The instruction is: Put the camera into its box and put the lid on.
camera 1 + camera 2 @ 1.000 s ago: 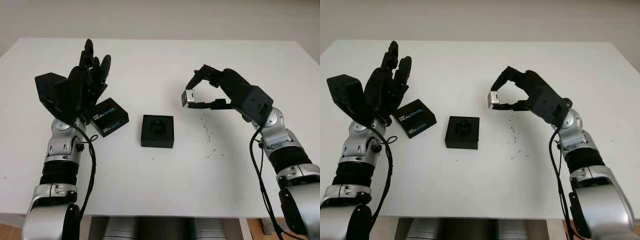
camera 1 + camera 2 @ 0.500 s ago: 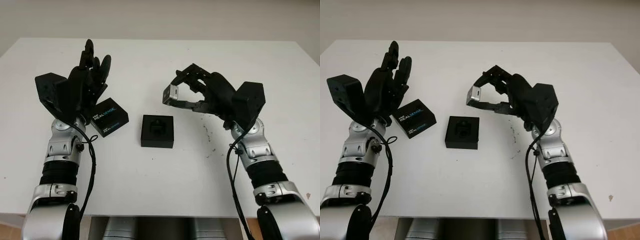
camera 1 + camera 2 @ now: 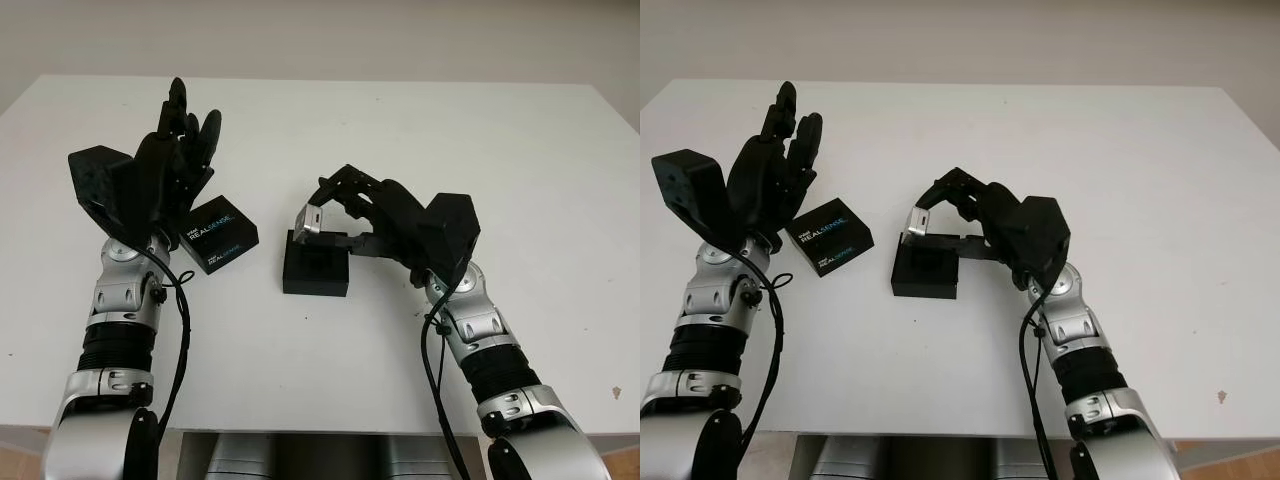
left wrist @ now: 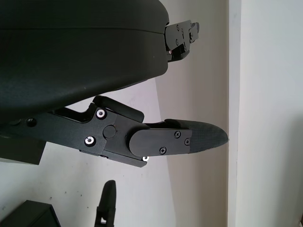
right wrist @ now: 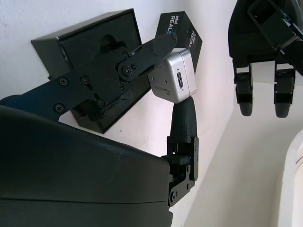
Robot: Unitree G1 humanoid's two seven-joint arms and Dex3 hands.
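Observation:
A small silver camera (image 3: pixel 310 219) is pinched in my right hand (image 3: pixel 335 215), held just above the far edge of the open black box (image 3: pixel 316 270) at the table's middle. The right wrist view has the silver camera (image 5: pixel 173 76) between my fingertips, with the box (image 5: pixel 102 45) right behind it. The black lid (image 3: pixel 219 233), printed REALSENSE, lies flat on the table left of the box. My left hand (image 3: pixel 170 165) is raised above the table, over the lid's far-left side, open and holding nothing.
The white table (image 3: pixel 400 130) stretches wide behind and to the right of the box. A few dark specks mark the surface where my right forearm now lies. The table's front edge runs close under both forearms.
My right hand carried the camera leftward and down, from right of the box to just above it. The left hand, lid and box stayed still.

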